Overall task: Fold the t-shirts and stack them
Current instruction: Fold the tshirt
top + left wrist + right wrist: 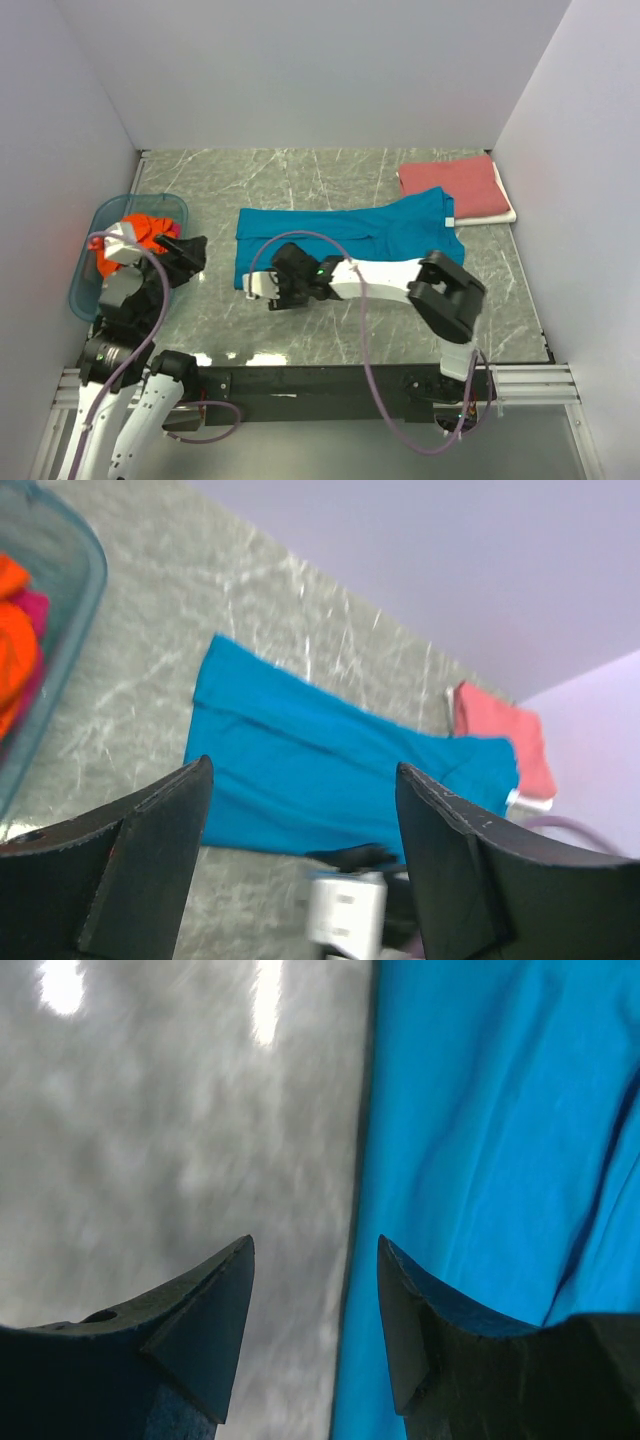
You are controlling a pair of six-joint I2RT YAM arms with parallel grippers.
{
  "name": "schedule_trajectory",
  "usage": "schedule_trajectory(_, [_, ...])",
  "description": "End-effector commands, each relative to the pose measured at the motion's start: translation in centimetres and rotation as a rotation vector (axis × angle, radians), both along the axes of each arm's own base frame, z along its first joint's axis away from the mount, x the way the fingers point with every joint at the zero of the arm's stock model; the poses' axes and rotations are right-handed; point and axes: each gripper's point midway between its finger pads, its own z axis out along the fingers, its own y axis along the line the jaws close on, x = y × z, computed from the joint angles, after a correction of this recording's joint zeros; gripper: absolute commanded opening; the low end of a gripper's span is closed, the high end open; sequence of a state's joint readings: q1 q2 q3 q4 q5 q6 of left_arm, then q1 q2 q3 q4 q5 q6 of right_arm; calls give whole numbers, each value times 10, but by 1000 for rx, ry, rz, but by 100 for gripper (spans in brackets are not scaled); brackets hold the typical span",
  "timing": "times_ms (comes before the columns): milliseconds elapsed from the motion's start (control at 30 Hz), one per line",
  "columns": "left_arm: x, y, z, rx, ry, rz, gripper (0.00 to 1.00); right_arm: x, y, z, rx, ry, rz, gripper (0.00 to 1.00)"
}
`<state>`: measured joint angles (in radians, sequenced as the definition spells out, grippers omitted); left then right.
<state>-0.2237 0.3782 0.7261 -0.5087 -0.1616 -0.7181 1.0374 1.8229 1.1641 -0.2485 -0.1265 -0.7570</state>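
A teal t-shirt (pixel 350 235) (pixel 300 770) lies flat across the middle of the marble table, folded into a long strip. My right gripper (pixel 268 290) (pixel 315 1250) hangs open low over its near left corner; the shirt's edge (pixel 450 1160) runs between the fingers and nothing is held. My left gripper (pixel 190 248) (pixel 305 770) is open and empty, raised beside the tub and facing the teal shirt. A red t-shirt (pixel 450 188) (pixel 500 740) lies folded at the back right. An orange t-shirt (pixel 145 232) (pixel 15 650) is bunched in the tub.
The translucent blue tub (pixel 85 285) (pixel 75 550) stands at the left edge, with a bit of magenta cloth (pixel 30 610) beside the orange. A white layer (pixel 505 214) shows under the red shirt. White walls close in the table on three sides.
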Motion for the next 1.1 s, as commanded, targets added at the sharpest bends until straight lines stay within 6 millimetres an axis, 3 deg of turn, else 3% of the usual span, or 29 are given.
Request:
schedule_trajectory(0, [-15,16,30,23,-70,61,79,35,29,19,59,-132,-146,59])
schedule_trajectory(133, [-20,19,34,34,-79,66,79,41,42,17,68,-133,-149,59])
schedule_trajectory(300, [-18,16,31,34,-79,53,79,40,49,-3,44,-101,-149,56])
schedule_trajectory(500, [-22,16,33,38,-84,47,79,40,49,-19,23,-91,-156,46])
schedule_trajectory(600, [-23,16,34,33,-89,44,79,43,47,-25,10,-99,-164,36])
schedule_trajectory(800, [-22,15,32,34,-87,38,79,40,45,-34,-14,-86,-159,0])
schedule_trajectory(833, [-22,15,32,33,-86,38,79,40,45,-34,-15,-84,-158,0])
schedule_trajectory(933, [-22,14,31,35,-87,35,79,32,43,-32,-7,-61,-132,0])
schedule_trajectory(967, [-22,14,33,36,-91,33,79,29,45,-20,22,-64,-119,0])
schedule_trajectory(1067, [-21,13,32,42,-93,28,79,3,43,-17,40,-19,-44,0])
